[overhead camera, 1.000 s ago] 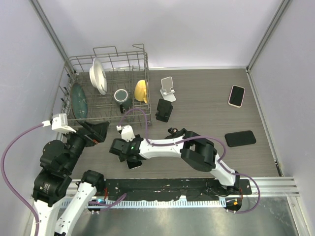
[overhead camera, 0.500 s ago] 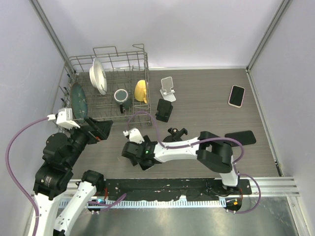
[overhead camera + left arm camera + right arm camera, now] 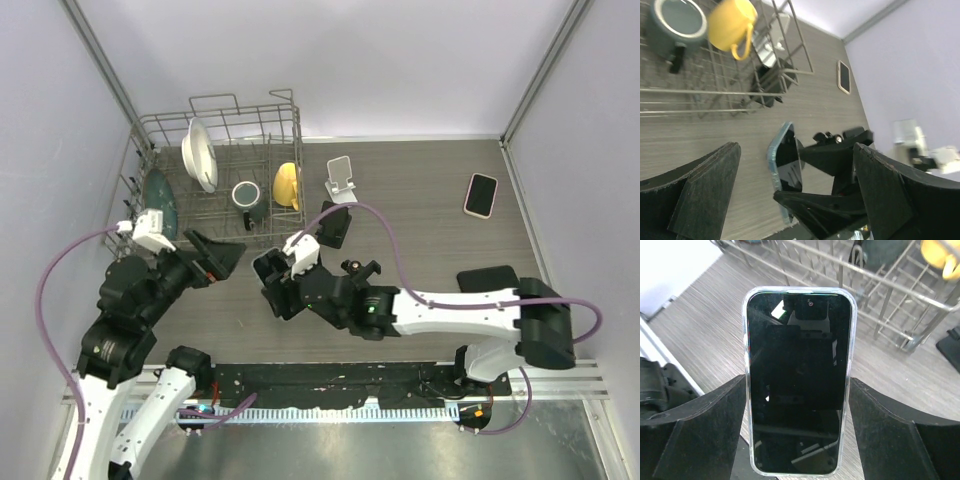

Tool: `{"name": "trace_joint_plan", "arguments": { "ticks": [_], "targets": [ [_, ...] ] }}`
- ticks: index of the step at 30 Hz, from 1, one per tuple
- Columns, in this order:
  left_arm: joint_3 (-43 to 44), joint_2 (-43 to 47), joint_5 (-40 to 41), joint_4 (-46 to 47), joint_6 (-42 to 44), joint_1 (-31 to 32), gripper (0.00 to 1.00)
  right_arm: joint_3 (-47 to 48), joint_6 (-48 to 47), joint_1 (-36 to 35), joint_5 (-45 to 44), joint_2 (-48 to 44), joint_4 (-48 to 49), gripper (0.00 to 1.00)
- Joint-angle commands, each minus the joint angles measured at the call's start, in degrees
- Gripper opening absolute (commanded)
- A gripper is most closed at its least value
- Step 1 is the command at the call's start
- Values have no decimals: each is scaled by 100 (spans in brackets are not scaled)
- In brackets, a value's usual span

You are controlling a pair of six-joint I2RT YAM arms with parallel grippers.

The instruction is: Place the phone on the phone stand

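A phone (image 3: pixel 798 380) in a clear case, screen dark, stands upright between the fingers of my right gripper (image 3: pixel 798 390), which is shut on its long edges. In the top view that gripper (image 3: pixel 278 285) hovers left of centre, near the dish rack. The left wrist view shows the phone (image 3: pixel 785 165) held clear of the table. A white phone stand (image 3: pixel 341 180) and a black phone stand (image 3: pixel 334 224) sit behind it. My left gripper (image 3: pixel 215 258) is open and holds nothing, just left of the right gripper.
A wire dish rack (image 3: pixel 160 240) with plates, a yellow mug (image 3: pixel 735 25) and a grey cup fills the back left. A light-cased phone (image 3: pixel 481 194) lies at the far right and a black phone (image 3: pixel 488 281) lies nearer the right edge.
My right gripper has lifted the phone from near the table top. My left arm has swung toward the table centre, still open.
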State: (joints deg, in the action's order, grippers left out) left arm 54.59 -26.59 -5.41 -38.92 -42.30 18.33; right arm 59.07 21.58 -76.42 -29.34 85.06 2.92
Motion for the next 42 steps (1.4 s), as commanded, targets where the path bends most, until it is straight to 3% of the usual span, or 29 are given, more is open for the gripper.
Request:
{"name": "trace_joint_plan", "arguments": {
  "ticks": [1, 4, 9, 17, 24, 38, 42],
  "targets": [
    [-229, -452, -1417, 744, -278, 22, 99, -246, -699, -22, 104, -867, 948, 1],
    [-334, -794, -2392, 1227, -392, 22, 94, -483, -919, -22, 60, -1333, 956, 1],
    [-580, -1172, -3176, 2054, -858, 57, 86, -677, -1112, -22, 43, -1825, 921, 1],
    [-467, -1559, -2703, 2002, -806, 654, 72, -598, -1288, -22, 25, -2019, 816, 1],
    [-265, -1946, -2053, 2002, -560, 1709, 59, -537, -1367, -22, -28, -2133, 693, 1],
    [-256, -2158, -1920, 2116, -551, 1929, 35, -510, -1262, -22, 139, -2239, 385, 1],
    [-247, -2158, -1885, 2064, -568, 1938, 39, -493, -1227, -22, 218, -2186, 341, 1]
  ]
}}
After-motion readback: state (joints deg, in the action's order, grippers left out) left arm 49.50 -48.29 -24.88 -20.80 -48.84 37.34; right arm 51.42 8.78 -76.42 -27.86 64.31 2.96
